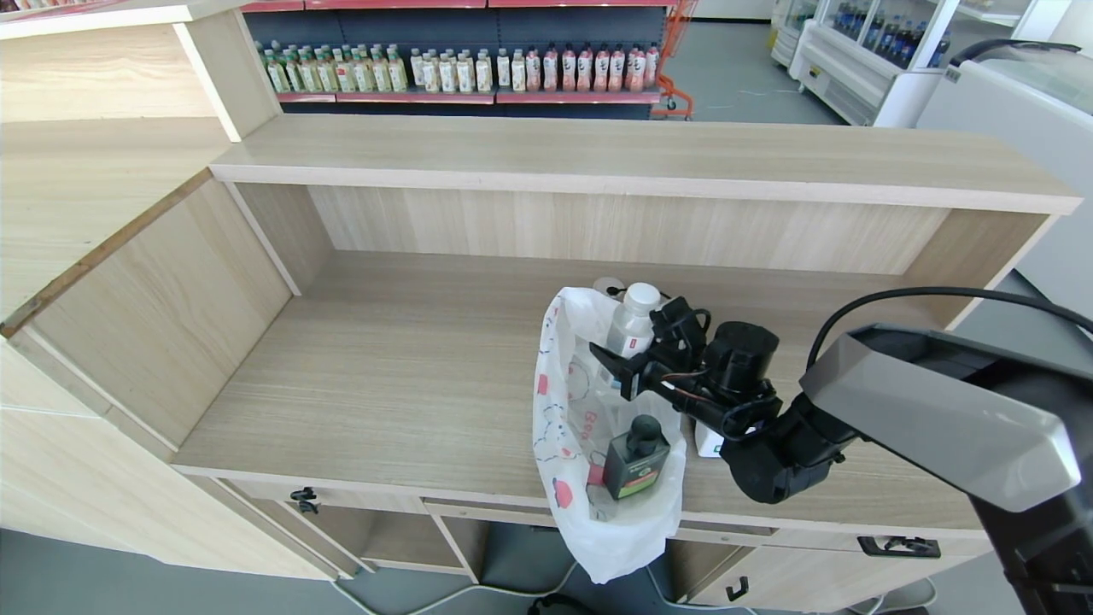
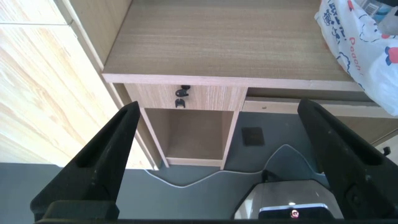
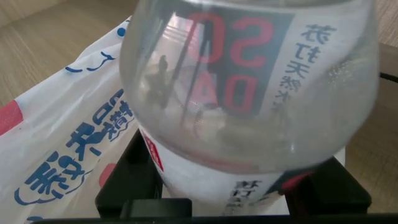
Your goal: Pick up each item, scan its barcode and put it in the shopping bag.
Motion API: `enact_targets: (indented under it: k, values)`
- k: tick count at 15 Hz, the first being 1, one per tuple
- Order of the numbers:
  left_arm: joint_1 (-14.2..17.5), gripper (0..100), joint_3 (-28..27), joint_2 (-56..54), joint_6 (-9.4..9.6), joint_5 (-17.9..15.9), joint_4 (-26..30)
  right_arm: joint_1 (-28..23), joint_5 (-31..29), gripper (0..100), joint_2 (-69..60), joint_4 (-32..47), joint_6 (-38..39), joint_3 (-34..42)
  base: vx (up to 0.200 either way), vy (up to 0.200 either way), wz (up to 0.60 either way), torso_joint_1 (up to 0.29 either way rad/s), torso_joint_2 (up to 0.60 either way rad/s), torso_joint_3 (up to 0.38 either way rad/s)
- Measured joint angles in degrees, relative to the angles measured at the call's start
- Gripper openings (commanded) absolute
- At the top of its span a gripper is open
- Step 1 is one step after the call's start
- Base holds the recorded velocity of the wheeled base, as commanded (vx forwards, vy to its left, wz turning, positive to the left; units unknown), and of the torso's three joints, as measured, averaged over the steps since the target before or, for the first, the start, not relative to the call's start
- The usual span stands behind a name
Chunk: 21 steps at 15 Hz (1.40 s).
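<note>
Head cam sat high, facing fwd and down over the wooden counter (image 1: pixel 410 376) at mid range. We had the L wrist cam above counter height, before the counter's front edge, looking out between the fingers of the left gripper (image 2: pixel 219 109). The R wrist cam sat v. close to the bottle (image 3: pixel 249 93). All three views shared the shopping bag (image 1: pixel 564 427).

Black right arm (image 1: pixel 768 444) with grey angular shell (image 1: pixel 939 410), looping black cable (image 1: pixel 939 293), black claw (image 1: pixel 640 339).
</note>
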Motion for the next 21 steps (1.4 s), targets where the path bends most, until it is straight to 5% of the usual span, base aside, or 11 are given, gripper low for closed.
enact_targets:
  k: [12, 13, 21]
  values:
    - [0.1, 100, 0.0, 0.0, 0.02, 0.0, 0.0, 0.8, 2.8, 0, 1.9, 1.1, -1.3, -3.3, 0.000, 0.000, 0.00, 0.000, 0.00, 0.000]
    - [0.1, 100, 0.0, 0.0, 0.02, 0.0, 0.0, 0.8, 2.9, 100, 1.8, 1.1, -1.6, -3.1, 0.000, 0.000, 0.00, 0.000, 0.00, 0.000]
    - [0.1, 100, 0.0, 0.0, 0.00, 0.0, 0.0, 0.3, 3.6, 100, -8.1, 1.2, 0.8, 3.7, 0.000, 0.000, 0.00, 0.000, 0.00, 0.000]
